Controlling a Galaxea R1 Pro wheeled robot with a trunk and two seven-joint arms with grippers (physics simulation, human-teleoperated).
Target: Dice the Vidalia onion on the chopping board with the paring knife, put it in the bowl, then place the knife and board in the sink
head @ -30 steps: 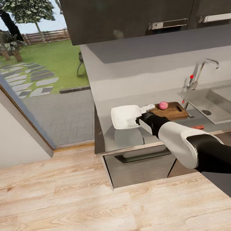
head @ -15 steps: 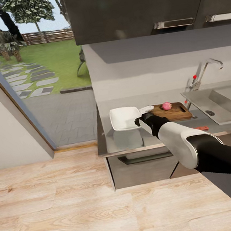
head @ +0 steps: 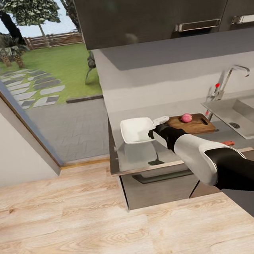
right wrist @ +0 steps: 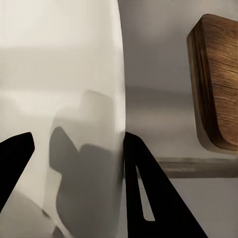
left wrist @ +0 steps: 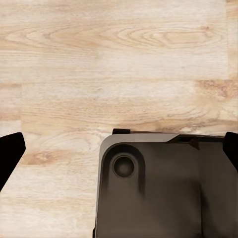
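The small pinkish-red Vidalia onion [head: 186, 118] sits on the dark brown chopping board [head: 194, 124] on the grey countertop [head: 136, 160]. Left of the board is the white bowl [head: 136, 130]. My right gripper [head: 152, 133] is shut on the bowl's near right rim. In the right wrist view that rim [right wrist: 118, 94] runs between the black fingers [right wrist: 144, 183], with the board's corner [right wrist: 215, 84] beside it. The paring knife [head: 227, 143], red handle showing, lies near the counter's front edge. The sink [head: 244, 118] is at the right. My left gripper [left wrist: 119, 148] hangs open over the floor.
A chrome tap [head: 232, 76] with a red knob stands behind the sink. Dark wall cabinets [head: 155, 7] hang above the counter. Left of the counter a glass door [head: 36, 75] looks onto a garden. Wooden floor [head: 76, 230] lies in front, and the robot's base [left wrist: 163, 193] is under the left gripper.
The head camera has shifted, sliding the counter rightward in view. The bowl has moved with my right gripper a little left, away from the board. The onion and knife have stayed put.
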